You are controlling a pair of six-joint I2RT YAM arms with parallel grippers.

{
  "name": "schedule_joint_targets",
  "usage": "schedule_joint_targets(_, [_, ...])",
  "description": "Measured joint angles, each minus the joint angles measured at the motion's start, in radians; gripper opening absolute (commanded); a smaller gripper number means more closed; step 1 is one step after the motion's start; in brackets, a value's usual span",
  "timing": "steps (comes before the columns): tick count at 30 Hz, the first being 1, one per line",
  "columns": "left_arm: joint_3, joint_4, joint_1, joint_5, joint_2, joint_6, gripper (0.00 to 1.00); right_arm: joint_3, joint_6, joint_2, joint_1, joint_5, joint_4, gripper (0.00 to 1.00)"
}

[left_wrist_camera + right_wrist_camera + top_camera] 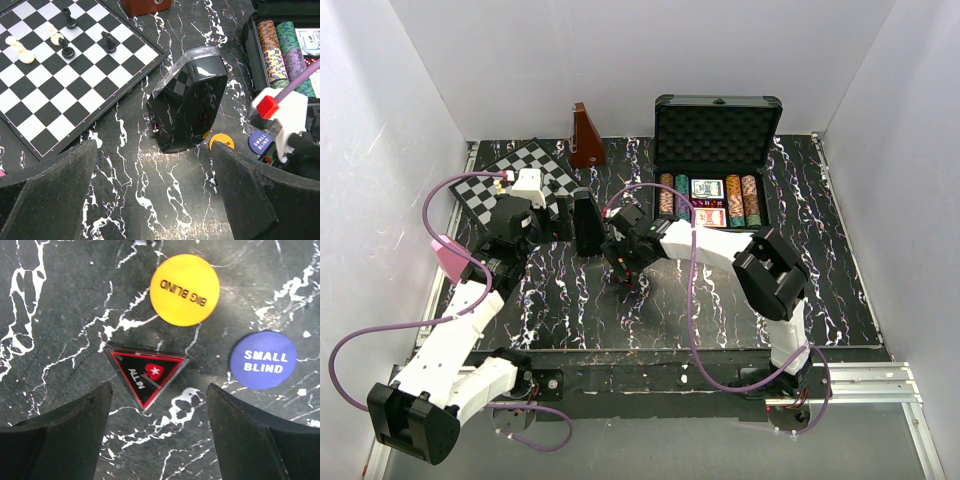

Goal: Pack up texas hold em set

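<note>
Black marbled tabletop [570,310]: white-veined work surface bearing every item.
Black hard case [718,120]: far right of the table, lid raised upright, egg-crate foam lining visible inside the lid.
Striped chip rows [666,195]: standing on edge in the case tray, at both its left and right sides.
Card decks [706,188]: two, face up in the tray between the chip rows.
Yellow button [184,289]: round, marked BIG BLIND, flat on the table outside the case.
Blue button [263,360]: round, marked SMALL BLIND, flat on the table near the yellow button, apart from it.
Triangular marker [146,374]: black and red, marked ALL IN, flat on the table near both buttons, touching neither.
Right gripper [159,435]: pointed down at the table in front of the case, jaws spread wide, nothing grasped. Lower corner of the triangular marker seen between the fingertips in the right wrist view, not touched.
Left gripper [155,190]: jaws spread wide, empty, aimed toward the glossy black wedge.
Glossy black wedge [190,100]: upright on the table between chessboard and case, clear strip along its top edge, just beside the yellow button.
Chessboard [65,75]: far left of the table, carrying a few black and pale pieces [67,50].
Brown pyramid [586,138]: near the back wall, between chessboard and case.
</note>
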Motion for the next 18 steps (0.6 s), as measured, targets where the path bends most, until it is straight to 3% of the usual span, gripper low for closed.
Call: schedule_joint_targets(18, [0.0, 0.0, 0.0, 0.004, 0.0, 0.0, 0.98, 0.052, 0.063, 0.08, 0.046, 0.104, 0.031, 0.84])
